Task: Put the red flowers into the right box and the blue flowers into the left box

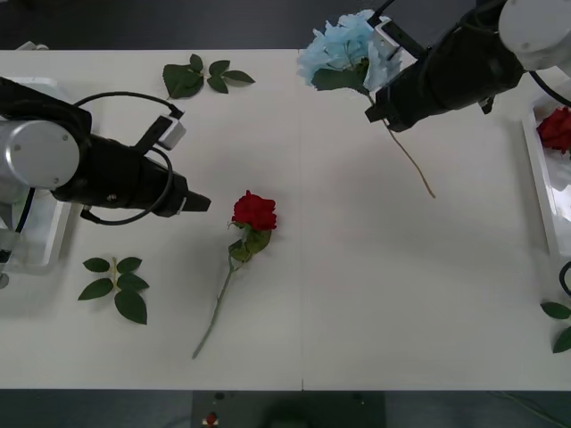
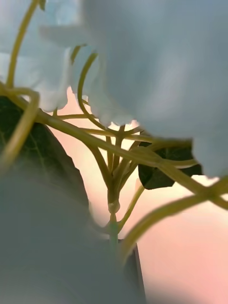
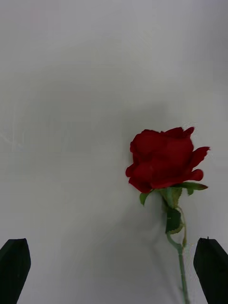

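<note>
Two arms of mine are out over the white counter [image 1: 357,294]. Farthest left, the left box [image 1: 45,250] lies half hidden under my left arm, its rim showing at the counter's edge. My left gripper [image 1: 198,203] hovers low with its black fingers [image 3: 14,266] spread wide and nothing between them. Just ahead of those fingertips lies a red flower [image 1: 254,212], its dark-red head [image 3: 164,159] nearest my fingers' reach and its thin green stem [image 1: 217,308] trailing back toward me, passing close beside one of the fingers. Loose leaf sprigs [image 1: 116,285] lie on the counter beside my left arm, and another sprig [image 1: 201,78] sits at the far side.

Further right, my right gripper [image 1: 379,107] is raised above the far side of the counter and has hold of a blue flower [image 1: 343,49] by its stem. The pale-blue head [image 2: 156,61] and a broad green leaf [image 2: 42,156] crowd right in front of those fingers, while the long stem [image 1: 412,162] hangs down past them toward the counter. At the far right edge lies the right box [image 1: 538,169], with another red flower [image 1: 557,129] inside it.
</note>
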Controlling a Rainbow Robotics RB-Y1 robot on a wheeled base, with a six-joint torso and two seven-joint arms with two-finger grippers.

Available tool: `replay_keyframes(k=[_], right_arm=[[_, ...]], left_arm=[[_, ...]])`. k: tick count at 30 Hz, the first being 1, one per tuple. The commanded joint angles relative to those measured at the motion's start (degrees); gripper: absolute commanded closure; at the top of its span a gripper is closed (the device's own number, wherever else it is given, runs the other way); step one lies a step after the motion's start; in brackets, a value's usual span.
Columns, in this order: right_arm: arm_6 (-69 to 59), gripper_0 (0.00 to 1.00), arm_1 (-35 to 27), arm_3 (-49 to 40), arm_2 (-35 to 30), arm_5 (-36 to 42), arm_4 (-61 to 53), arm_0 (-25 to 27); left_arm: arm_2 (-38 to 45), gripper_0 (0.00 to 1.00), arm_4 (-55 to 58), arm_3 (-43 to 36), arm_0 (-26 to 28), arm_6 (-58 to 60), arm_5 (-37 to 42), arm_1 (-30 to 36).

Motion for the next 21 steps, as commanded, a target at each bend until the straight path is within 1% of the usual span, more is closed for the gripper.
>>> replay_keyframes(k=[1, 3, 6, 9, 11, 13, 17, 21], right_arm=[[11.3, 1.00, -0.1, -0.7, -4.7, 1.9, -5.9, 0.9], [17.2, 1.00, 1.6, -0.7, -7.6, 2.9, -8.1, 1.8], [21.3, 1.00, 4.6, -0.7, -11.9, 5.2, -9.3, 3.1], [24.6, 1.00, 8.9, 0.0, -17.0, 8.0, -9.2, 3.9], [26.9, 1.00, 12.8, 2.1, -21.2, 11.1, -9.5, 3.9], [28.2, 1.00, 15.8, 4.1, -24.7, 13.2, -9.8, 3.9], [28.7, 1.00, 20.6, 7.9, -29.6, 16.7, -10.9, 3.3], [28.6, 1.00, 23.1, 9.9, -31.2, 17.5, -12.0, 2.6]], left_arm=[[9.3, 0.00, 11.4, 1.8, 2.4, -12.5, 0.2, 0.4], [11.7, 0.00, 18.1, 3.5, 3.6, -17.5, 0.0, 0.5], [13.2, 0.00, 26.8, 5.7, 5.3, -23.9, -1.4, 0.5], [13.2, 0.00, 36.6, 8.2, 7.1, -30.7, -4.1, 0.2], [13.0, 0.00, 42.5, 10.5, 7.7, -36.5, -4.9, -0.9], [13.1, 0.00, 45.9, 12.2, 7.7, -40.4, -4.9, -2.3], [12.7, 0.00, 50.7, 15.3, 7.9, -48.3, -4.9, -5.5], [11.1, 0.00, 52.7, 15.5, 9.4, -48.3, -7.6, -8.7]])
